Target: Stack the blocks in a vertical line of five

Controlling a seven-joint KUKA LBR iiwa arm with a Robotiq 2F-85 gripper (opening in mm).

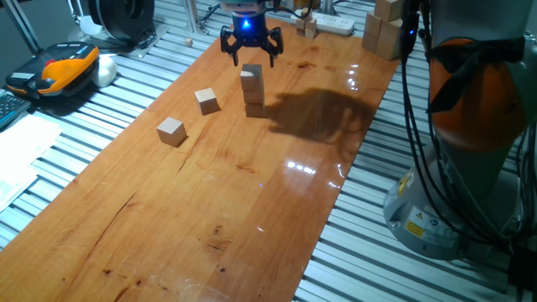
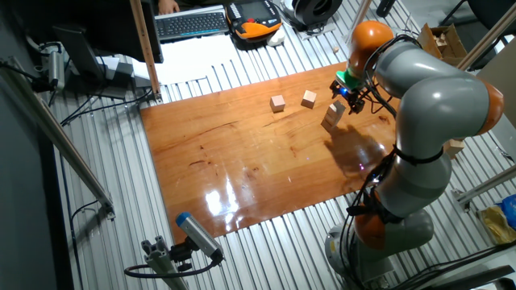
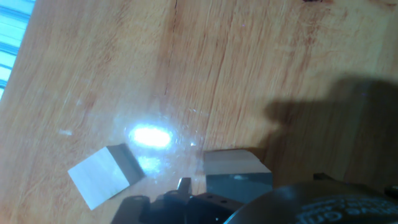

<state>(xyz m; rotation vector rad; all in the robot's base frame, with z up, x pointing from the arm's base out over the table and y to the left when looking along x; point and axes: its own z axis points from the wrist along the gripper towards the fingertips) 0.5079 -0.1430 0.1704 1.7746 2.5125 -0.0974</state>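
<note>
Nearest on the wooden table (image 1: 210,210) lay one loose block (image 1: 171,131), a second loose block (image 1: 206,101) beyond it. Farther back stood a stack of blocks (image 1: 252,91), seemingly three high. Gripper (image 1: 249,55) hung just above and behind the stack, fingers spread, holding nothing. Power strip (image 1: 333,24) at far edge.

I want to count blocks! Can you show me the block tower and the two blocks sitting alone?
block tower (image 1: 252,91), one fixed view, front face of the stack.
nearer loose block (image 1: 171,131), one fixed view, its top.
farther loose block (image 1: 206,101), one fixed view, its top.
</note>
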